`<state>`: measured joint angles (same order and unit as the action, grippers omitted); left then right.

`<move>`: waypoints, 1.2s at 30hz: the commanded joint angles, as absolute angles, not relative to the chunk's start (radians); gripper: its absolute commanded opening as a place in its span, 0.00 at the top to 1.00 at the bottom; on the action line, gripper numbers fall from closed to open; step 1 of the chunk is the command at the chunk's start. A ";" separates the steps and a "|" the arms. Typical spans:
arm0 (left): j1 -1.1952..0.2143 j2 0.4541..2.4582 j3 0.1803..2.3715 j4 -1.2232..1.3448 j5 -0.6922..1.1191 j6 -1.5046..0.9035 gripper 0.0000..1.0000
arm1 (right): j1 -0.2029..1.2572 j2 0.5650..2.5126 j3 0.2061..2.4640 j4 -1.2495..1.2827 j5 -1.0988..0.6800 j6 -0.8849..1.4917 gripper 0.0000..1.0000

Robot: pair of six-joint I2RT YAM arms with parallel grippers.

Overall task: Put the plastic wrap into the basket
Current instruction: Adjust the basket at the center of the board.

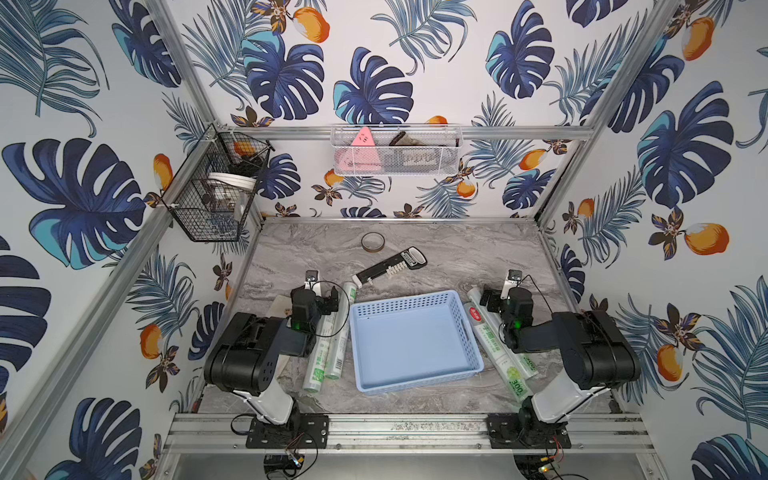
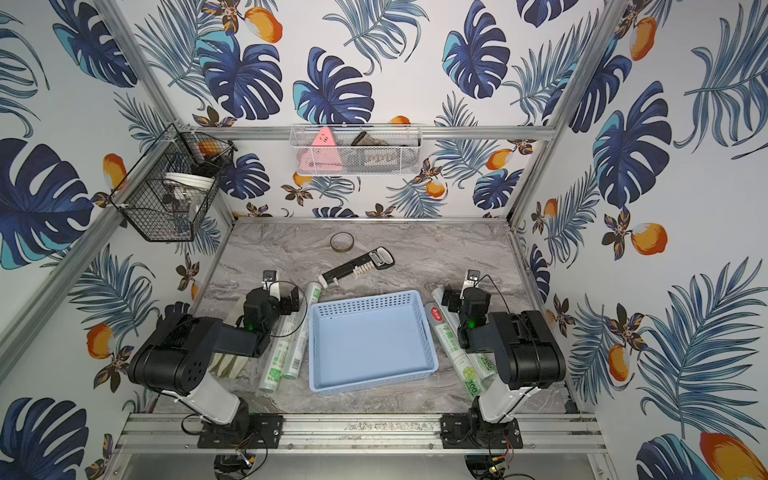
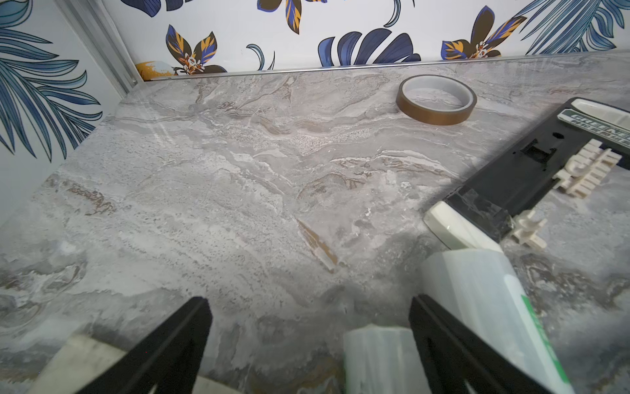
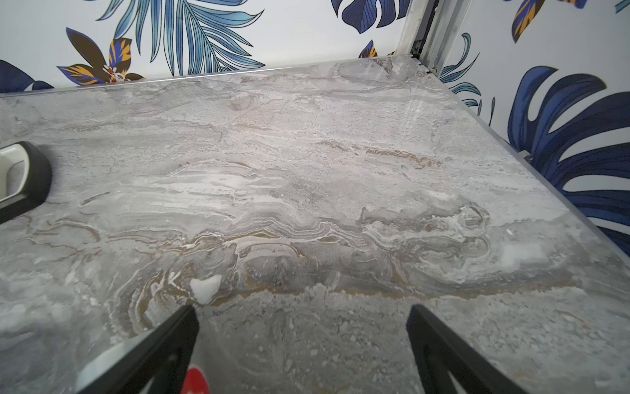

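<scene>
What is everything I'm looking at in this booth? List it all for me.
plastic wrap rolls: four, whitish with green print, two on the table at each side of the basket
basket: one, light blue, empty, middle front of the table
tape ring: one, brown, near the table's back
long gadget: one, black with white parts, between tape ring and basket
wire basket: one, black, hung at the left wall
mesh basket: one, white, on the back rail, pink item inside
table: one, grey marble look
arms: two, black and white, front corners
left pincer: one, black, open, empty
right pincer: one, black, open, empty
</scene>
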<state>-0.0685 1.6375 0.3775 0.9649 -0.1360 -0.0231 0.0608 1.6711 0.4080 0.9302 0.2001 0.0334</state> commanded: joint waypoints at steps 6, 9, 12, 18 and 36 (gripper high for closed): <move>-0.065 1.634 0.381 0.966 -0.130 -0.009 0.01 | 0.061 1.669 0.404 0.958 0.210 0.032 0.00; -0.064 1.635 0.381 0.967 -0.129 -0.009 0.01 | 0.064 1.662 0.374 1.013 0.201 0.021 0.00; -0.064 1.631 0.372 0.979 -0.136 -0.008 0.01 | 0.064 1.657 0.352 1.053 0.192 0.017 0.00; -0.064 1.524 0.300 1.031 -0.230 -0.046 0.01 | 0.067 1.606 0.323 1.078 0.197 0.013 0.00; -0.087 1.326 0.953 -0.217 0.074 -0.598 0.01 | 0.066 0.993 0.765 -0.469 -0.507 0.486 0.02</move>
